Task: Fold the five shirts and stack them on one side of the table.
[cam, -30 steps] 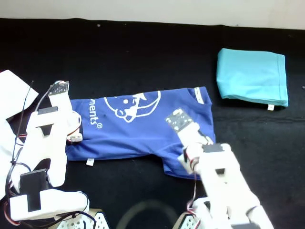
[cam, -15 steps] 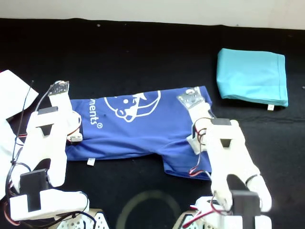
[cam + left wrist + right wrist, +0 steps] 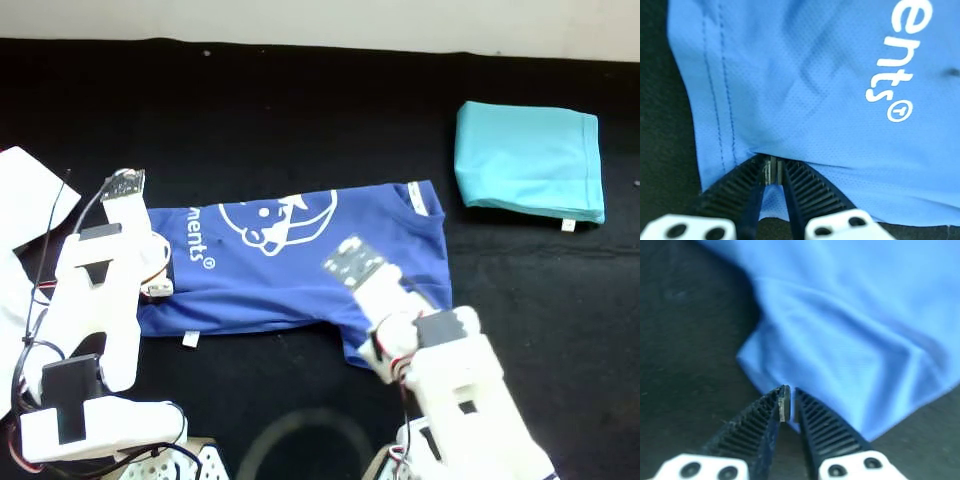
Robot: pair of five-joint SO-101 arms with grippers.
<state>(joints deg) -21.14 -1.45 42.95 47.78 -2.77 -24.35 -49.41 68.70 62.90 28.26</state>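
A blue shirt [image 3: 290, 270] with a white printed figure and lettering lies spread lengthwise across the middle of the table [image 3: 250, 120], mostly flat, with one part jutting toward the near edge at its right end. A turquoise shirt [image 3: 528, 160], folded into a neat rectangle, lies well apart at the far right. A white garment [image 3: 25, 195] lies at the left edge.

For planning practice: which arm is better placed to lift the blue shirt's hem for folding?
Probably left: the left gripper pinches the blue shirt at its hem; the right gripper is at a sleeve.
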